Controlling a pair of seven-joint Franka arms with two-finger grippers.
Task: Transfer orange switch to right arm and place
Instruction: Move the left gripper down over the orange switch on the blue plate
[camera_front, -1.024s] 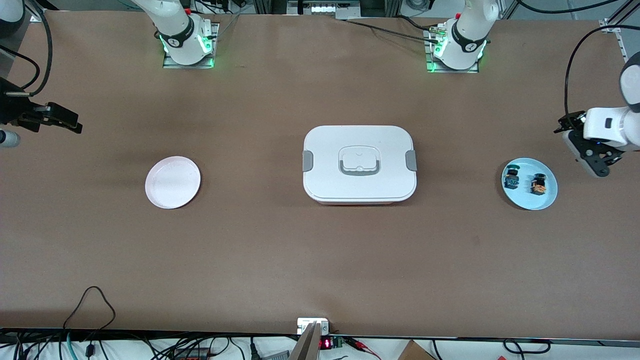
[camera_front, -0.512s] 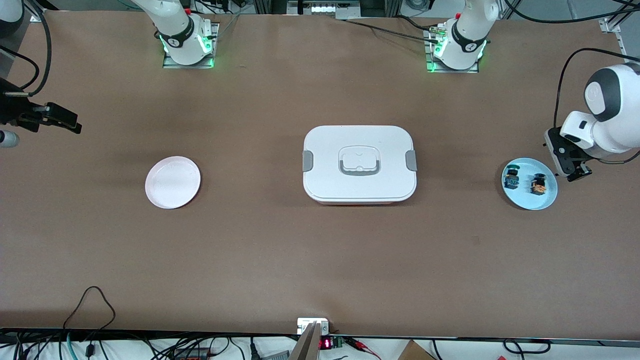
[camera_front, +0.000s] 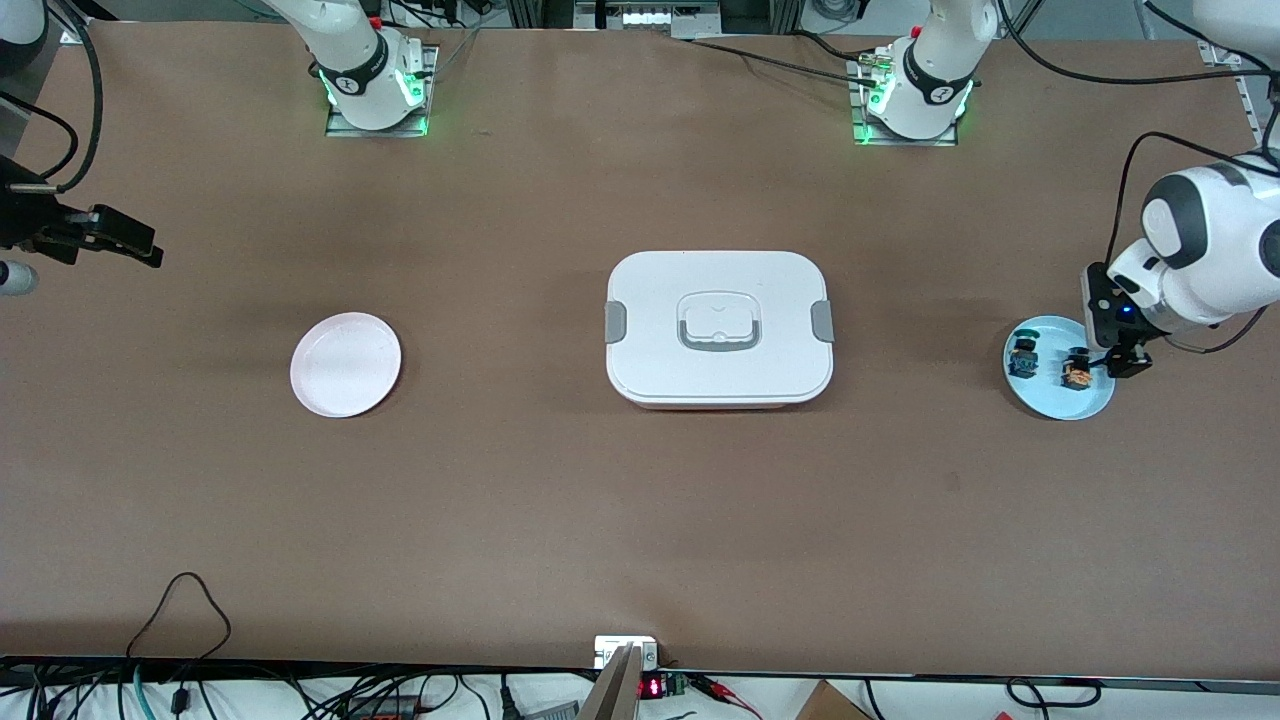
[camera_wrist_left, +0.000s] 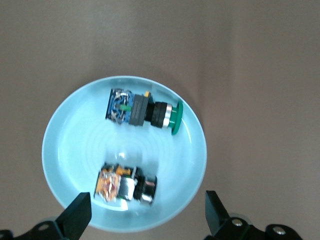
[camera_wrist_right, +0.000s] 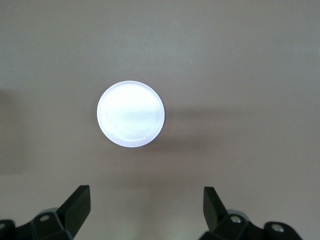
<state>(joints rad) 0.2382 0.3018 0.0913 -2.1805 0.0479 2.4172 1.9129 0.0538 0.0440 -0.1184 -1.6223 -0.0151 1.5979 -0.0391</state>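
The right claw (camera_front: 120, 245) waits released above the desk (camera_front: 640, 520) at the right arm's end, near the round pale pink plate (camera_front: 345, 364). A white lidded rectangular box (camera_front: 718, 328) sits mid-desk. The light blue round plate (camera_front: 1045, 395) holds the green-capped blue switch (camera_front: 1022, 357) and the orange switch (camera_front: 1076, 370). The left claw (camera_front: 1118, 362) hovers released over the orange switch.

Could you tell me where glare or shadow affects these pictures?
Right wrist view: the pale plate is overexposed and casts a soft shadow on the table. Left wrist view: the blue plate shows mild sheen, and the orange switch looks slightly soft. Front view: even light, with green glow at both arm bases.
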